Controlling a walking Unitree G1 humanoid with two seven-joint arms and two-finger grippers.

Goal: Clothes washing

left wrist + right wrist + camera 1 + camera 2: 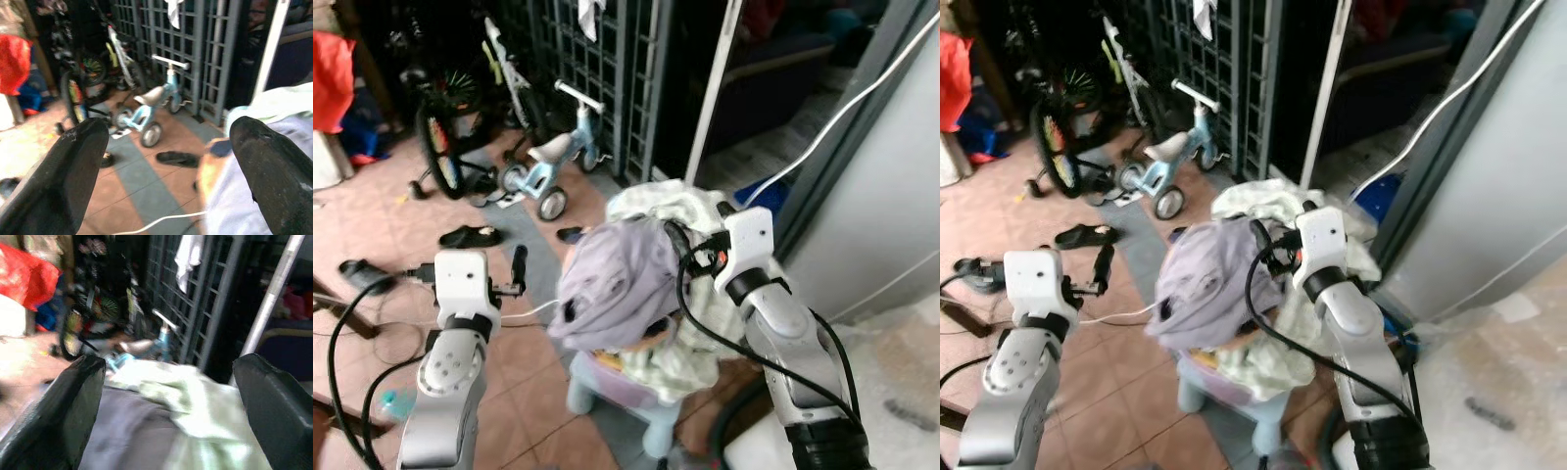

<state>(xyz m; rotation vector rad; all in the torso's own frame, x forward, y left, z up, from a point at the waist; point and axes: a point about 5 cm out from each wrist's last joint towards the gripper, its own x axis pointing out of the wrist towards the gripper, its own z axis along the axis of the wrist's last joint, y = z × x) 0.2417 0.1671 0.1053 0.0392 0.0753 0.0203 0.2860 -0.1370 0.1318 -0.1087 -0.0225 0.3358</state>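
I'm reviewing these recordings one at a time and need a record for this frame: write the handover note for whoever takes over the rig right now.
Left gripper: open, holding nothing, raised over the tiled floor just left of the laundry pile.
Right gripper: open, over the top of the pile, not gripping yet.
Laundry: a purple garment lies on pale green cloth, heaped on a light plastic stool on the floor.
Washing machine: its white body is at the robot's right.
Done: both arms brought up to the pile.
Left: grasp the clothes, move them to the machine, start the wash.
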